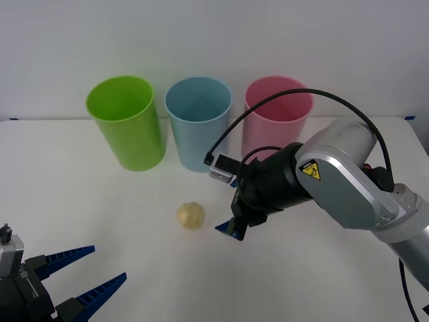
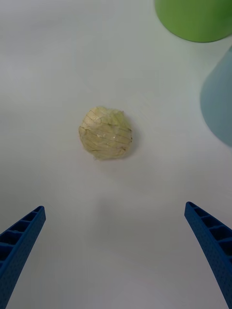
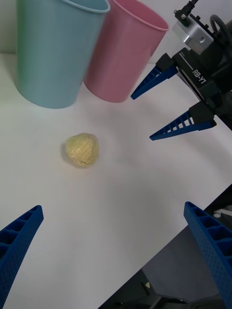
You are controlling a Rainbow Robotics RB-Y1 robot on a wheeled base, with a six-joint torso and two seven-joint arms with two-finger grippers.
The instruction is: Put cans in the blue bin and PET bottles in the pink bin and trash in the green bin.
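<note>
Starting with the front view: green bin [image 1: 126,123], blue bin [image 1: 198,122] and pink bin [image 1: 275,125] stand upright in a row at the back of the white surface [image 1: 80,208], green on the robot's left, pink on its right. Pink bin's lower part is hidden behind the right arm. The trash [image 1: 191,215] sits alone on the surface in front of the blue bin, apart from everything. Right gripper [image 1: 231,227] hangs just beside the trash on its right side; only one blue finger tip pokes out from under the wrist. Left gripper [image 1: 84,274] is parked at the near left corner, jaws spread wide, body cut off by the frame edge. Open surface all round the ball.

Right wrist view: jaws released, holding nothing. Trash [image 2: 106,133] lies ahead of them, centred between the two finger lines, not touching. Green bin [image 2: 198,19] and blue bin [image 2: 220,101] are cut off at the frame edge.

Left wrist view: right gripper [image 3: 166,104] clearly spread (both fingers visible), near the trash [image 3: 82,151] but apart. Blue bin [image 3: 55,53] and pink bin [image 3: 128,53] behind; the surface's near edge runs close by.
</note>
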